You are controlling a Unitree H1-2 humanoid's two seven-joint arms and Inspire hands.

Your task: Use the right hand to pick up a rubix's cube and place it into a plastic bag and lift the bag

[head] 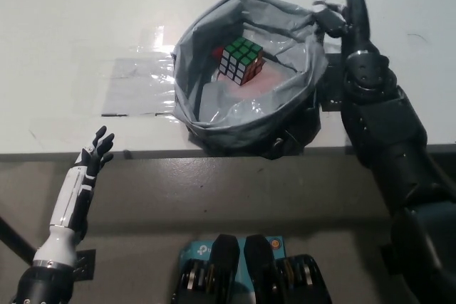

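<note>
We see the cube (241, 60) lying inside the grey bag (206, 122), which sits open on the white table (85, 19). Right hand (347, 12) is at the bag's far right rim, fingers spread, gripping nothing. Left hand (95, 153) is held up in front of the table edge, fingers apart.

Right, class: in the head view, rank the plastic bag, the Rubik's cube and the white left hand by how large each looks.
1. plastic bag, clearly largest.
2 and 3. Left hand looks larger than the Rubik's cube; the hand is in front of the table edge, nearer the camera.
</note>
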